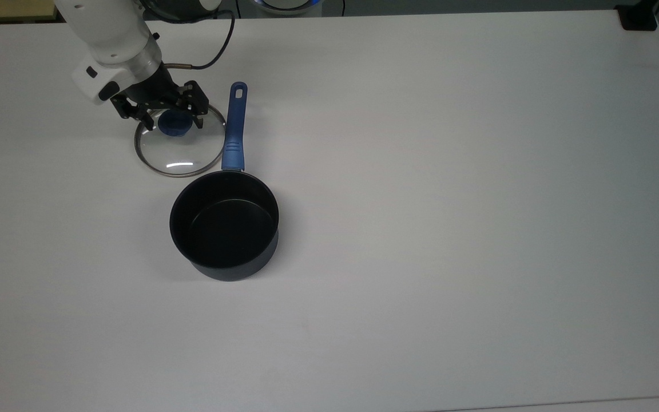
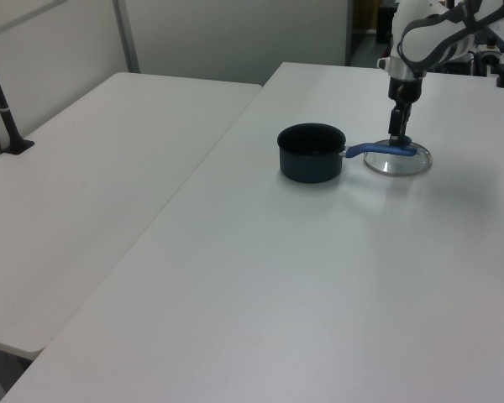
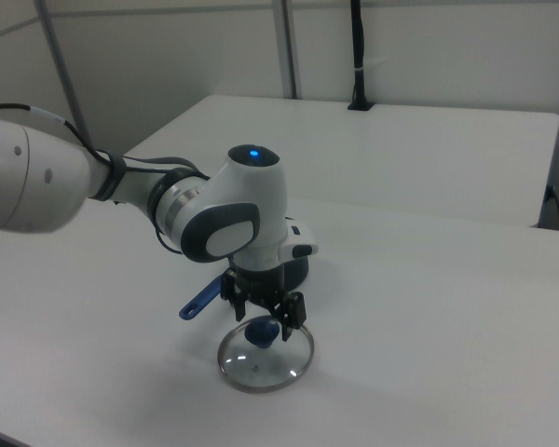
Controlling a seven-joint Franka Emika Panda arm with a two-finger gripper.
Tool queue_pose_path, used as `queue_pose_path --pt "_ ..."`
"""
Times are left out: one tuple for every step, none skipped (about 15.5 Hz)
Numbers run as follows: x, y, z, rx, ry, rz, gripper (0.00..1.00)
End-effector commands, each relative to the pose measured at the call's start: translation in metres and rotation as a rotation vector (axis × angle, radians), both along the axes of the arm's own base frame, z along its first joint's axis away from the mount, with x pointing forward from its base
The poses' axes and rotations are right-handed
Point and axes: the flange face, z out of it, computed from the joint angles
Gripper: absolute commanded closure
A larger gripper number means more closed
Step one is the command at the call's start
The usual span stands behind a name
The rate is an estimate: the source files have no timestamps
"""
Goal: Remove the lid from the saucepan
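Saucepan (image 1: 224, 226) open, upright on the table (image 1: 449, 200) — its long handle points to the top view's top. Lid (image 1: 179, 146) just beside that handle; my gripper (image 1: 173, 121) fingers straddle its knob — grip undetermined.

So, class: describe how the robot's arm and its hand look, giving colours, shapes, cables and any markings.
The arm is glossy white with rounded, bulbous segments and dark grey bands at the joints. A small blue light glows on the wrist housing. A black cable loops along the wrist. The hand is black and angular, with two short fingers, set under a white block bearing dark buttons.
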Motion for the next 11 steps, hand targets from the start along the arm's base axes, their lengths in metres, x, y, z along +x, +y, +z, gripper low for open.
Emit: queue_pose_path --pt "0.008 0.004 0.068 0.018 -0.020 -0.077 0.00" --pt "0.008 0.003 0.093 0.016 -0.027 -0.093 0.00" --pt "0.008 0.004 0.121 0.016 -0.034 -0.097 0.00" --pt "0.007 0.005 0.149 0.018 -0.035 -0.107 0.00" --pt "0.004 0.008 0.175 0.020 -0.029 -0.140 0.00" --pt "-0.001 0.014 0.196 0.009 -0.031 -0.184 0.00" --pt "-0.004 0.025 0.216 -0.018 -0.057 -0.217 0.00" --pt "-0.005 0.039 0.238 -0.030 -0.088 -0.240 0.00" --pt "-0.011 0.059 0.266 -0.030 -0.113 -0.290 0.00" --pt "-0.019 0.071 0.275 -0.030 -0.090 -0.309 0.00" --pt "-0.025 0.088 0.283 -0.042 -0.066 -0.295 0.00"
